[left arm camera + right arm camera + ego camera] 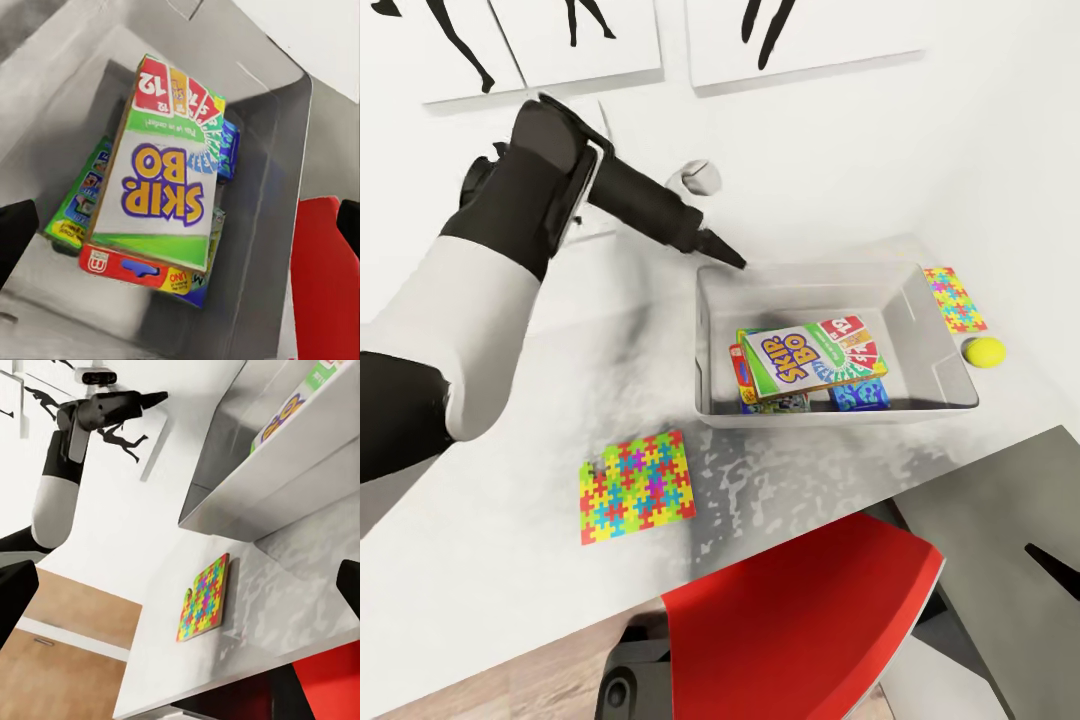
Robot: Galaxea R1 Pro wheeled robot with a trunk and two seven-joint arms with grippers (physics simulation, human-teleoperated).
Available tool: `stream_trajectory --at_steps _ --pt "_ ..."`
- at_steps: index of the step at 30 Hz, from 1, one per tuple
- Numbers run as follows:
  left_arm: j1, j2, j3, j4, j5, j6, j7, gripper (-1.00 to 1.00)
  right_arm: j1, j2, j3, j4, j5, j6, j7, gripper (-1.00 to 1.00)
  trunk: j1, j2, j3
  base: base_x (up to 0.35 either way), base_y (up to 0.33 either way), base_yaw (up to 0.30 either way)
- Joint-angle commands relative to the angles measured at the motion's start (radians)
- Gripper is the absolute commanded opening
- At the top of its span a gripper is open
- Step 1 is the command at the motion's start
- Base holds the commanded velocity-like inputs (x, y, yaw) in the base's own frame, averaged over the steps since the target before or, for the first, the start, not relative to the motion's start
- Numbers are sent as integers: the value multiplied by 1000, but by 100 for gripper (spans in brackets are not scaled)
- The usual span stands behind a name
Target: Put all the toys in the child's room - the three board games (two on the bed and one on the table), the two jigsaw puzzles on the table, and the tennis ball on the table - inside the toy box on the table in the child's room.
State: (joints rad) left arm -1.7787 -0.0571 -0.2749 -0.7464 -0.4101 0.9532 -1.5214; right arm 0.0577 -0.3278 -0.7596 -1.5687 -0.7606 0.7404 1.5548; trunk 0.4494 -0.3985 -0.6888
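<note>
**Three games in the bin, puzzles and ball still on the desk**

Left gripper (722,250) hangs over the toy box's (712,345) back rim, fingers spread wide and empty. Right below them sits the SKIP-BO game (161,180), stacked on two other board games (142,271). Right gripper's fingers (16,592) are wide too; one jigsaw puzzle (202,598) lies between them. The second puzzle (954,298) and tennis ball (984,352) sit beside the box.

The top game box (812,362) in the bin (712,330) reads "SKIP-BO" in yellow letters outlined in purple on white. In the left wrist view its cover (166,166) also shows the number "12" on a red card at one end, with smaller card numbers beside it too blurred to read. A red box (131,268) beneath it carries "UNO" on its edge.
</note>
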Motion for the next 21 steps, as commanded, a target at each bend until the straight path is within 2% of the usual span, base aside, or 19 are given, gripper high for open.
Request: stream_trajectory --at_steps 1,2,3,5,6,8,9,11,12,13,18,19,21 --pt "-1 15 15 -5 -10 21 6 100 1 0 0 0 -3 10 0 100 1 -2 -1 0 0 0" --pt "-1 30 28 -9 -10 31 18 100 1 0 0 0 -3 10 0 100 1 -2 -1 0 0 0" --pt "-1 62 56 -15 -10 50 35 100 1 0 0 0 -3 10 0 100 1 -2 -1 0 0 0" --pt "0 95 82 -19 -8 64 45 100 1 0 0 1 -3 10 0 100 1 -2 -1 0 0 0" --pt "0 126 103 -24 -7 73 52 100 1 0 0 1 -3 10 -1 100 1 -2 -1 0 0 0" --pt "1 154 117 -33 -5 79 56 100 1 0 0 1 -3 10 -1 100 1 -2 -1 0 0 0" --pt "4 183 127 -48 -3 83 57 100 1 0 0 1 -3 10 -1 100 1 -2 -1 0 0 0" --pt "8 217 133 -68 -2 86 56 100 1 -1 0 1 -3 10 -1 100 1 -2 -1 0 0 0" --pt "12 251 138 -87 0 88 56 100 1 -1 0 1 -2 10 -1 100 1 -2 -1 0 0 0" --pt "13 267 139 -96 1 88 55 100 1 -1 0 1 -2 10 -1 100 1 -2 -1 0 0 0" --pt "23 331 145 -125 14 90 28 100 1 -1 0 1 -2 10 -1 100 1 -2 -1 0 0 0" --pt "32 351 145 -131 18 88 0 100 1 -1 0 1 -2 10 -1 100 1 -2 -1 0 0 0" --pt "43 371 145 -138 21 86 -36 100 1 0 0 1 -2 10 -1 100 1 -2 -1 0 0 0"
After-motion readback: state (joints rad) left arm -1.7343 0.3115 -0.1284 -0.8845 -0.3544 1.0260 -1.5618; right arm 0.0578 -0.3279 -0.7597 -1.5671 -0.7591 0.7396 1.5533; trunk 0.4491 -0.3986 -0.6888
